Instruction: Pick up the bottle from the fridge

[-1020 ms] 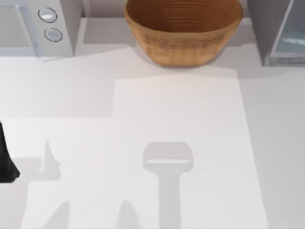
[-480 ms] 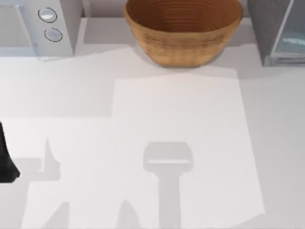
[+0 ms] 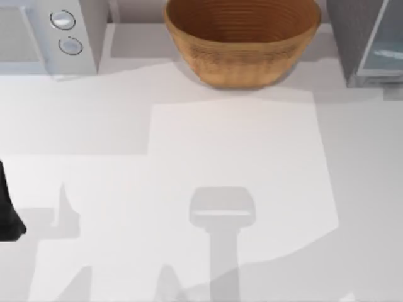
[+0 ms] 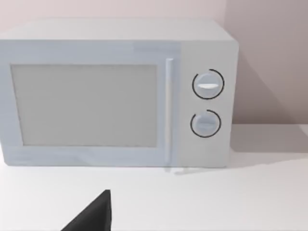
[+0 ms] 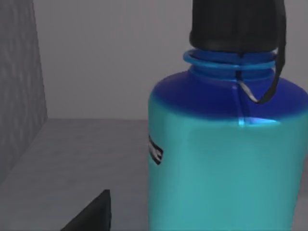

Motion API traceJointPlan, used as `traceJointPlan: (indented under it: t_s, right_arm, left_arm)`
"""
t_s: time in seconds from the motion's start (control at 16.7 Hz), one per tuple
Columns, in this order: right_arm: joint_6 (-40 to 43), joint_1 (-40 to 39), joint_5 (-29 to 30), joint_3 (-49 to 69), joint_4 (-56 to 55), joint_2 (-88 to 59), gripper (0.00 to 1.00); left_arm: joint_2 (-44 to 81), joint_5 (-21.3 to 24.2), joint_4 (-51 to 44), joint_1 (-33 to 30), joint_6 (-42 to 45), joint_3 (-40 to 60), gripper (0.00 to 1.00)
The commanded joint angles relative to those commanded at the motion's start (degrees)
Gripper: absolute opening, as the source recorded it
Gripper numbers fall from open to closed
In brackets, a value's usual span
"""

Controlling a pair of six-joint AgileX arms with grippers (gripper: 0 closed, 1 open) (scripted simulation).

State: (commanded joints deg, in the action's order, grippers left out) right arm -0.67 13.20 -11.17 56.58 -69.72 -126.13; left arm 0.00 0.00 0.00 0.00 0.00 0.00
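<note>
While the left arm (image 3: 9,211) sits parked at the left edge of the white surface (image 3: 239,145), the right wrist view looks straight at the bottle (image 5: 221,159) from close up: black cap (image 5: 236,24), blue threaded neck ring, dark blue shoulder, teal lower body, thin black strap looping down from the cap over the shoulder, small label mark on its side. Bottle stands upright on a grey floor with a dark grey wall beside it and a paler grey wall behind, so it is inside the fridge (image 3: 365,41), which sits at the far right corner of the surface in the top view, dark grey side and pale bluish glassy panel. A dark wedge of the right tool (image 5: 91,214) pokes in at the edge of the right wrist view, near the bottle but not touching it; cannot tell whether it is wide or narrow. Left wrist view faces the white microwave (image 4: 120,94) with two round knobs, a dark corner of the left tool (image 4: 91,214) at the edge, spread also cannot tell. Wooden bowl (image 3: 242,38) at the far middle of the surface, between microwave and fridge
</note>
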Motion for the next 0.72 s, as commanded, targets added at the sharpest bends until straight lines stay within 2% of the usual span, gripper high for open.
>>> traceJointPlan:
  t_s: [0.3,0.72]
  right_arm:
    - [0.0,0.1,-0.1,0.8,0.4,-0.4,1.00]
    - [0.1,-1.3,1.4,15.6,7.8,-7.5,1.00]
  left_arm:
    - [0.0,0.0,0.0,0.0,0.0,0.0,1.00]
    - [0.0,0.0,0.0,0.0,0.0,0.0,1.00]
